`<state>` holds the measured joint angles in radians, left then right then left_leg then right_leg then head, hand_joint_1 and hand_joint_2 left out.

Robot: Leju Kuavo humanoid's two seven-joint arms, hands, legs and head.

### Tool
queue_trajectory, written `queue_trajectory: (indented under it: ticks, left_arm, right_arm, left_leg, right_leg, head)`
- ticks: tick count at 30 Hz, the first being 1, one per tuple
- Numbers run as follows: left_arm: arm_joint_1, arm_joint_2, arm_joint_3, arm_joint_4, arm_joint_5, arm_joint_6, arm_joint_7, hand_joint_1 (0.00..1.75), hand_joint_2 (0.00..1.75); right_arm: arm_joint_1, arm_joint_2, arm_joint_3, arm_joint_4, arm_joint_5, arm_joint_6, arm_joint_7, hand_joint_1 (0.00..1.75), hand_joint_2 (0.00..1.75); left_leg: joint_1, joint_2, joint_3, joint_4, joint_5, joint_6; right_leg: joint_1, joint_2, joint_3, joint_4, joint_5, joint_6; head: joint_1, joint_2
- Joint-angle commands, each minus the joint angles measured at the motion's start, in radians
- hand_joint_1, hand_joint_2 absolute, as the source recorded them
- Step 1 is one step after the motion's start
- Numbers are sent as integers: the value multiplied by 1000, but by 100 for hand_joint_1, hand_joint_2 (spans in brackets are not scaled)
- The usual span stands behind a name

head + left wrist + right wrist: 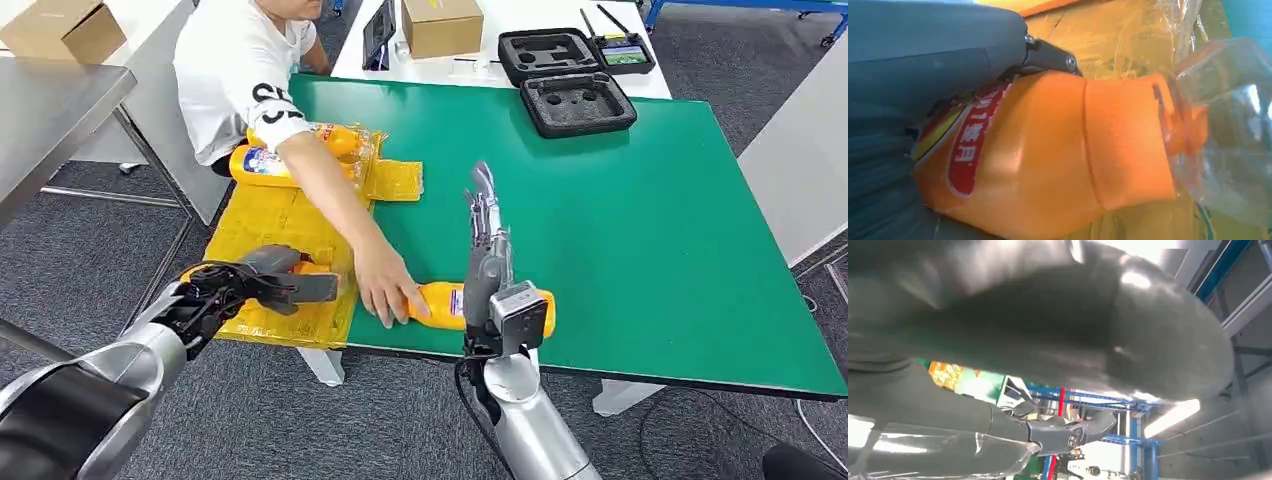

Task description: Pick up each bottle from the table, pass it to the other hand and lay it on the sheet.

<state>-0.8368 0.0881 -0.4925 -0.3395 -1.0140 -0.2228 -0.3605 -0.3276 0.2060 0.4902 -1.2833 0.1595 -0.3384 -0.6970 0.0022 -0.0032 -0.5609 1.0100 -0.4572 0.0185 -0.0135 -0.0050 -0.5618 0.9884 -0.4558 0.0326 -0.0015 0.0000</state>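
My left hand (262, 283) grips an orange bottle (312, 268) low over the near end of the crinkled yellow sheet (270, 215). The left wrist view shows that bottle (1048, 155) close up, red label and orange cap end, with my grey hand (923, 55) wrapped round it. A second orange bottle (446, 304) lies on the green table (650, 230) near its front edge, under a person's hand (385, 290). My right hand (488, 250) stands upright just in front of that bottle, fingers straight up and holding nothing; in the right wrist view its fingers (1048, 432) are stretched out.
Two more orange bottles (270, 165) (340, 140) lie at the sheet's far end beside the seated person (240, 70), whose arm crosses the sheet. An open black foam case (568, 75) and a cardboard box (442, 25) are at the back.
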Motion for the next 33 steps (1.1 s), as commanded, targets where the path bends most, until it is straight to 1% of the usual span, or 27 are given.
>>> queue_trajectory:
  ticks: [1, 5, 11, 12, 16, 17, 19, 20, 22, 23, 25, 26, 27, 28, 29, 30, 33]
  left_arm:
    - [16, 4, -6, 53, 30, -43, -32, 0, 0]
    - [18, 2, 7, 52, 47, -67, -40, 0, 0]
    - [17, 6, 38, 52, 89, -112, -57, 0, 0]
    - [18, 6, 48, 48, 100, -111, -65, 0, 0]
    - [16, 3, 81, 42, 135, -102, -79, 0, 0]
    - [13, 0, 93, 39, 149, -97, -88, 0, 0]
    - [13, 0, 106, 35, 163, -93, -97, 0, 0]
    - [20, -1, 122, 18, 179, -51, -133, 0, 0]
    - [19, -5, 135, 19, 193, -32, -153, 0, 0]
    - [26, -15, 177, 4, 232, 27, -167, 0, 0]
    - [37, -47, 217, -25, 266, 215, -211, 0, 0]
    - [37, -54, 223, -32, 266, 258, -215, 0, 0]
    - [50, -78, 272, -68, 304, 521, -279, 0, 0]
    - [42, -84, 270, -66, 303, 520, -273, 0, 0]
    - [49, -92, 301, -93, 323, 606, -277, 0, 0]
    - [63, -99, 313, -124, 313, 798, -338, 0, 0]
    - [104, -88, 273, -234, 363, 921, -338, 0, 0]
  right_arm:
    - [-40, -8, 4, 61, -2, 9, -1, 0, 0]
    - [-43, -7, 3, 64, -1, 14, -1, 0, 0]
    - [-39, -9, 6, 65, 9, 13, -1, 0, 0]
    - [-39, -9, 6, 64, 11, 13, -1, 0, 0]
    - [-36, -11, 6, 61, 18, 7, 0, 0, 0]
    - [-31, -12, 6, 54, 22, 5, 1, 0, 175]
    - [-29, -12, 6, 53, 25, 4, 3, 0, 175]
    - [-24, -13, 4, 46, 30, 2, 5, 0, 175]
    - [-21, -14, 1, 40, 32, 3, 7, 0, 175]
    - [-15, -14, -4, 30, 36, 3, 12, 0, 175]
    - [2, -14, -18, 4, 48, 4, 19, 0, 175]
    - [8, -14, -21, -5, 49, 4, 20, 0, 175]
    - [18, -11, -27, -18, 54, 8, 25, 0, 175]
    - [19, -10, -26, -19, 55, 9, 26, 0, 175]
    - [18, -9, -23, -16, 56, 11, 27, 0, 175]
    - [15, -6, -18, -6, 55, 13, 30, 0, 175]
    - [-2, 0, -4, 28, 47, 12, 31, 0, 175]
  left_leg:
    - [1, 3, 2, -1, 1, -1]
    - [0, 2, 2, -1, 0, 0]
    - [2, 4, 3, -2, 1, -2]
    - [0, 2, 2, -1, 1, -1]
    - [0, 1, 3, -1, 0, 0]
    - [0, 2, 3, -1, 1, -1]
    - [1, 2, 3, -1, 1, -1]
    - [1, 1, 3, -1, 1, -1]
    - [1, 2, 3, -1, 1, -1]
    - [0, 1, 3, 0, 1, -1]
    - [1, 0, 2, 0, 1, -1]
    - [1, -2, 1, 0, 1, 0]
    - [0, -2, 1, 0, 1, 0]
    - [1, -3, 0, 1, 1, -1]
    - [1, -3, 0, 1, 1, -1]
    - [1, -3, 0, 1, 1, 0]
    - [0, -1, 0, 0, 1, -1]
  right_leg:
    - [1, 3, 1, -2, 2, -2]
    - [0, 1, 1, 0, 0, -1]
    - [1, 4, 2, -3, 3, -2]
    - [0, 1, 3, -1, 1, -1]
    - [0, 1, 3, -1, 1, -1]
    - [0, 1, 3, -1, 1, -1]
    - [1, 1, 3, -1, 1, -1]
    - [0, 0, 3, -1, 1, -1]
    - [1, 1, 3, -2, 2, -2]
    - [0, 0, 3, -1, 1, -1]
    - [1, -1, 3, -1, 1, -1]
    - [0, -3, 3, -1, 0, -1]
    - [0, -3, 2, 0, 0, -1]
    - [1, -5, 2, -1, 0, -1]
    - [1, -5, 1, 0, 0, -1]
    - [1, -4, 1, 0, 0, -1]
    - [0, -2, 1, 0, 0, -1]
  head:
    - [0, 0]
    - [0, 0]
    - [0, 0]
    - [0, 0]
    - [0, 0]
    - [0, 0]
    - [0, 0]
    - [0, 0]
    - [0, 0]
    - [0, 0]
    - [0, 0]
    - [0, 0]
    - [0, 0]
    - [0, 0]
    - [1, 0]
    - [0, 0]
    - [0, 0]
